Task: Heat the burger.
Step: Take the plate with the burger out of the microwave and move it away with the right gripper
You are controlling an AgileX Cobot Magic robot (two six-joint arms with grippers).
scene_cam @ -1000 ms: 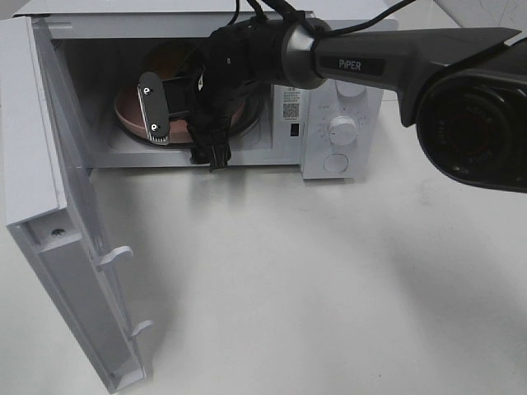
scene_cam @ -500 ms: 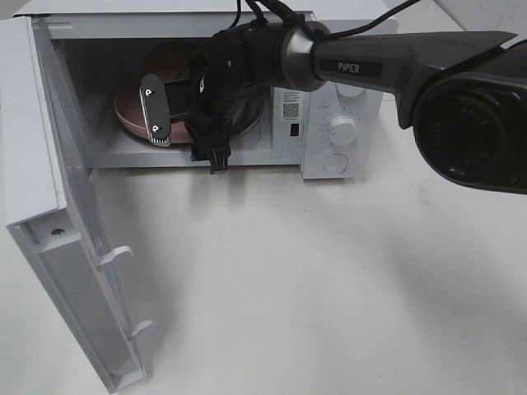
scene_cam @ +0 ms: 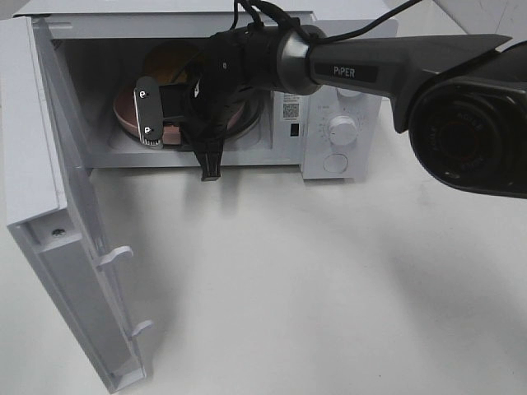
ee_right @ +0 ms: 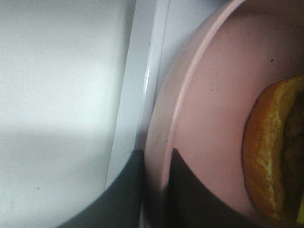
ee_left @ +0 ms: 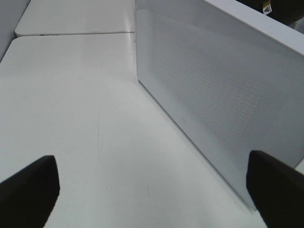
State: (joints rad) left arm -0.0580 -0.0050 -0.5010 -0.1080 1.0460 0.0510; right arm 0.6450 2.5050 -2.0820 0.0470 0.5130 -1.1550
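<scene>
Burger (ee_right: 274, 152), golden-brown, lies on pink plate (ee_right: 209, 118) whose rim the right pincer (ee_right: 154, 190) clamps.

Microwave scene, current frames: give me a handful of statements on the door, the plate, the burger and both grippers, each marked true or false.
1. The microwave door stands open. True.
2. The pink plate sits out on the table in front of the microwave. False: it is inside the microwave cavity, at its front edge.
3. The right gripper is shut on the rim of the pink plate. True: in the right wrist view its fingers pinch the rim from both sides.
4. The burger lies on the pink plate. True.
5. The left gripper is holding the microwave door. False: its jaws are open and empty, beside the door's outer face.
</scene>
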